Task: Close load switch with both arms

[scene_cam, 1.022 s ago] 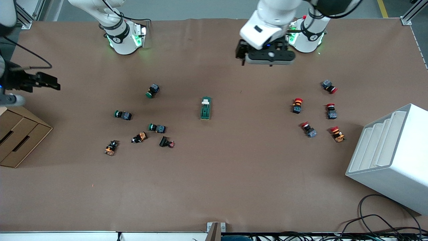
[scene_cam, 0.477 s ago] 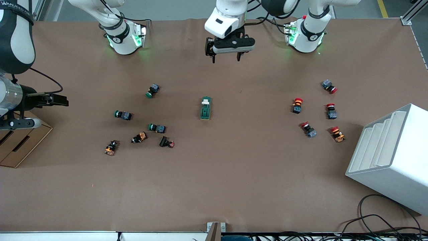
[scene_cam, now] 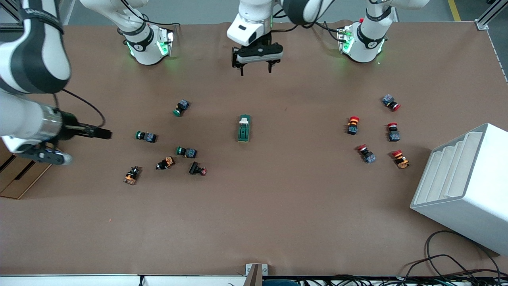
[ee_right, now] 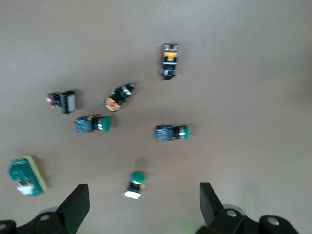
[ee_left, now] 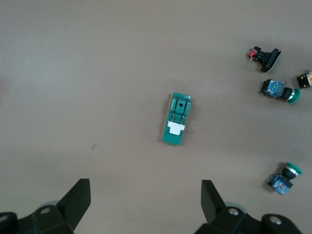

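Observation:
The load switch [scene_cam: 244,128] is a dark-green oblong block with a white lever piece at the end toward the robots' bases. It lies flat on the brown table near its middle, untouched. My left gripper [scene_cam: 256,70] hangs open and empty over bare table between the bases and the switch; the left wrist view shows the load switch [ee_left: 176,118] ahead of my left gripper [ee_left: 145,190]. My right gripper [scene_cam: 104,134] is in the air over the right arm's end of the table, beside a green push button [scene_cam: 145,136]. In its wrist view my right gripper [ee_right: 144,195] is open and the load switch [ee_right: 27,175] sits at the edge.
Green, orange and black push buttons [scene_cam: 186,151] are scattered toward the right arm's end, red ones [scene_cam: 352,125] toward the left arm's end. A white slotted rack [scene_cam: 464,186] stands at the left arm's end, a cardboard box [scene_cam: 16,178] at the right arm's end, and cables [scene_cam: 456,266] lie by the near edge.
My left gripper has swung from near its base toward the table's middle and come lower. My right arm has swept from over the cardboard box toward the green buttons. The switch has not moved.

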